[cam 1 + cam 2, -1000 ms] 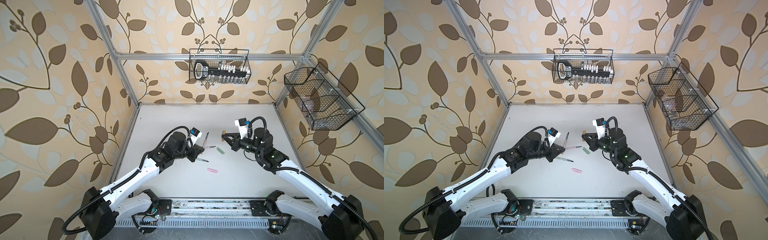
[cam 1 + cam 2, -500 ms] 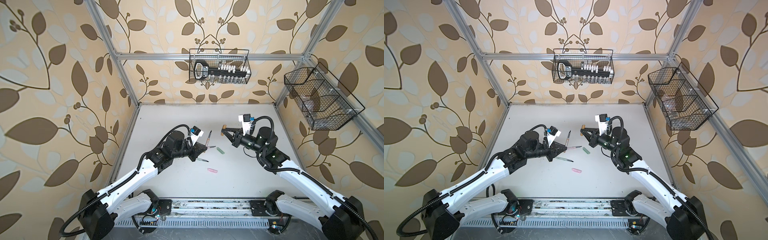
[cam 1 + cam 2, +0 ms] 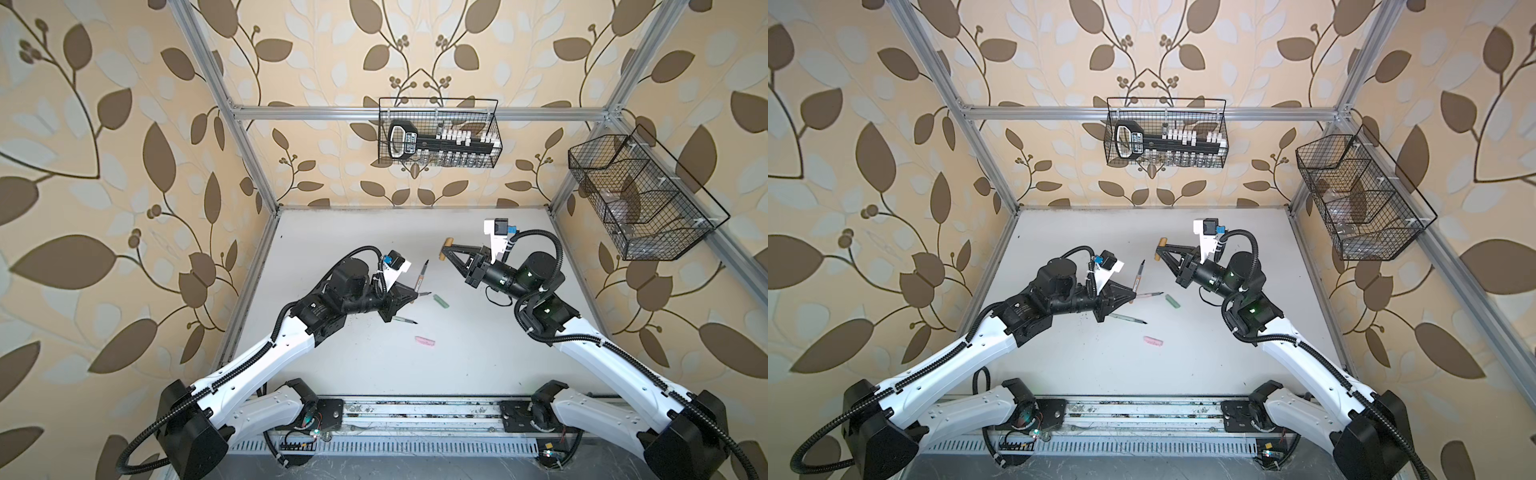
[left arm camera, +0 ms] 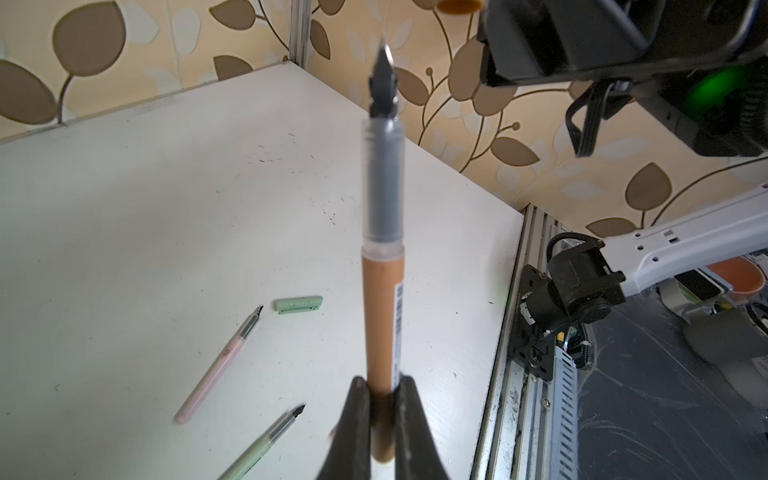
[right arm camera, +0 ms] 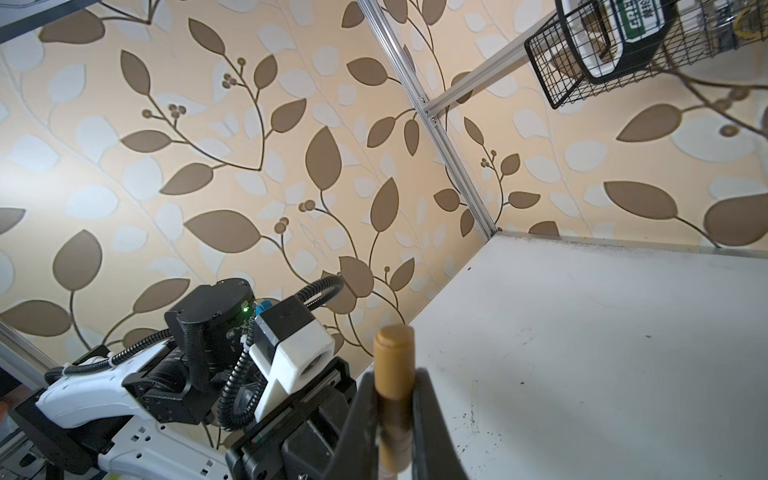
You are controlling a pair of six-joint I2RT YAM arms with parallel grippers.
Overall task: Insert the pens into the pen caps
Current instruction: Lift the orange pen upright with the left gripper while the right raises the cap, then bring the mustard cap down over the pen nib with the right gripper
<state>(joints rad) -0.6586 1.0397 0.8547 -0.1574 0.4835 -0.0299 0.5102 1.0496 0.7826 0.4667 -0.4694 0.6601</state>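
My left gripper [image 3: 413, 296] [image 3: 1133, 296] is shut on the tan-brown pen [image 3: 422, 275] [image 3: 1139, 277], low on its barrel [image 4: 382, 299], dark tip pointing up and away. My right gripper [image 3: 446, 251] [image 3: 1160, 251] is shut on the tan-brown pen cap [image 5: 394, 357], raised above the table to the right of the pen's tip. In the left wrist view the cap [image 4: 457, 5] shows just past the tip. On the table lie the pink pen [image 4: 218, 365], the green pen [image 3: 403, 319], the green cap [image 3: 441, 301] and the pink cap [image 3: 424, 341].
A wire basket [image 3: 438, 137] with a black tool hangs on the back wall, and another wire basket [image 3: 640, 199] hangs on the right wall. Aluminium frame posts stand at the corners of the white table [image 3: 374, 232]. A rail [image 3: 415, 415] runs along the front edge.
My right gripper has turned at the wrist and carried the tan cap a little toward the back. My left gripper has shifted the tan pen slightly to the right.
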